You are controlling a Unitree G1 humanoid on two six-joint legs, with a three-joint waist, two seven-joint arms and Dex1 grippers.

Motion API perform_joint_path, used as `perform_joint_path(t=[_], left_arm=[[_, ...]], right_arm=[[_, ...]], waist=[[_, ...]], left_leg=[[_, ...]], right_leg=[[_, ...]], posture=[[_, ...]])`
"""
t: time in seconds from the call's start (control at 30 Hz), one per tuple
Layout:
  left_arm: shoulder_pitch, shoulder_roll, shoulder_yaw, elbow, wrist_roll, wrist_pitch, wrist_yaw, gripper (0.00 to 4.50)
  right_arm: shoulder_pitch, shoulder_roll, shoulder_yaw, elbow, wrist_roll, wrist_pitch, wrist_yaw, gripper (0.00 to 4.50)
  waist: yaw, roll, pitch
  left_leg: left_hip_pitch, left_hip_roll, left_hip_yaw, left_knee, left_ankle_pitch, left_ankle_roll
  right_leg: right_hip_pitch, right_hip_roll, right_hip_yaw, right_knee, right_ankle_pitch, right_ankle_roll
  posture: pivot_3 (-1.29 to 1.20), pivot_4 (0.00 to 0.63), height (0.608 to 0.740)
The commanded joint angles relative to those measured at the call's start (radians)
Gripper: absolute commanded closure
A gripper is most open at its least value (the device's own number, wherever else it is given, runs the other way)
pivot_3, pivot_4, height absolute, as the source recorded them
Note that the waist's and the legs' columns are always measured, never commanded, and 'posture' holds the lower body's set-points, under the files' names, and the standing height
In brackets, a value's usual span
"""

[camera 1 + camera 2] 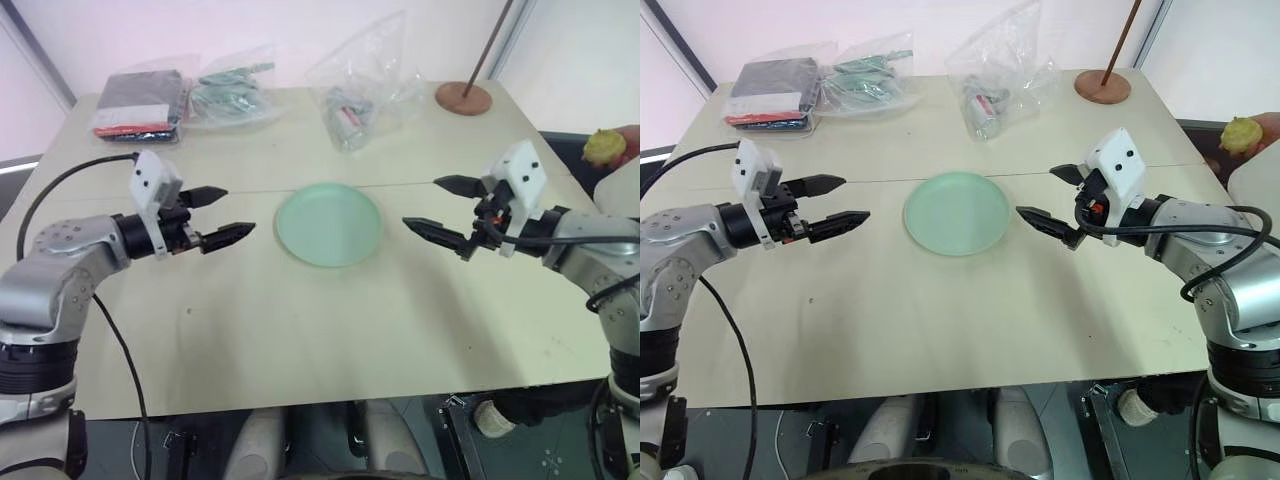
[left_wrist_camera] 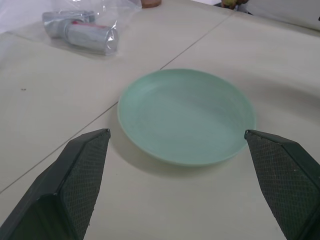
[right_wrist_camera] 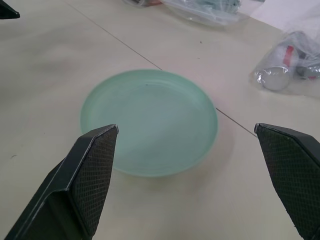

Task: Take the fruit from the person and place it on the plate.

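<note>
Yellow, lumpy fruit (image 1: pixel 604 147) sits in the person's hand (image 1: pixel 1268 130) at three o'clock of the plate (image 1: pixel 329 224); probably firm, rollable, best pinched across its middle. Left gripper (image 1: pixel 222 213) and right gripper (image 1: pixel 438 208) both gape empty.

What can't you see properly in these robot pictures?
- The person: cut off by the right edge of the left eye view, showing just a bit of hand around the fruit.
- The rod on the brown base: its top runs off the upper edge of the right eye view.
- What is inside the plastic bags: crinkled, shiny plastic hides it, and it is too small to name.
</note>
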Motion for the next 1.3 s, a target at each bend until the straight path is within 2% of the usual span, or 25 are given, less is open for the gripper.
perform_joint_path(t=[0.03, 1.3], left_arm=[[-0.015, 0.003, 0.029, -0.029, -0.017, -0.007, 0.009, 0.0], [-0.004, -0.005, 0.019, -0.06, -0.05, 0.016, 0.019, 0.0]], right_arm=[[-0.021, -0.01, -0.024, -0.01, -0.001, -0.028, 0.005, 0.04], [0.007, -0.032, -0.044, -0.024, 0.013, -0.014, 0.006, 0.04]], waist=[[0.0, 0.0, 0.0], [0.0, 0.0, 0.0]], left_leg=[[0.0, 0.0, 0.0, 0.0, 0.0, 0.0], [0.0, 0.0, 0.0, 0.0, 0.0, 0.0]], right_leg=[[0.0, 0.0, 0.0, 0.0, 0.0, 0.0], [0.0, 0.0, 0.0, 0.0, 0.0, 0.0]], posture=[[0.0, 0.15, 0.74], [0.0, 0.15, 0.74]])
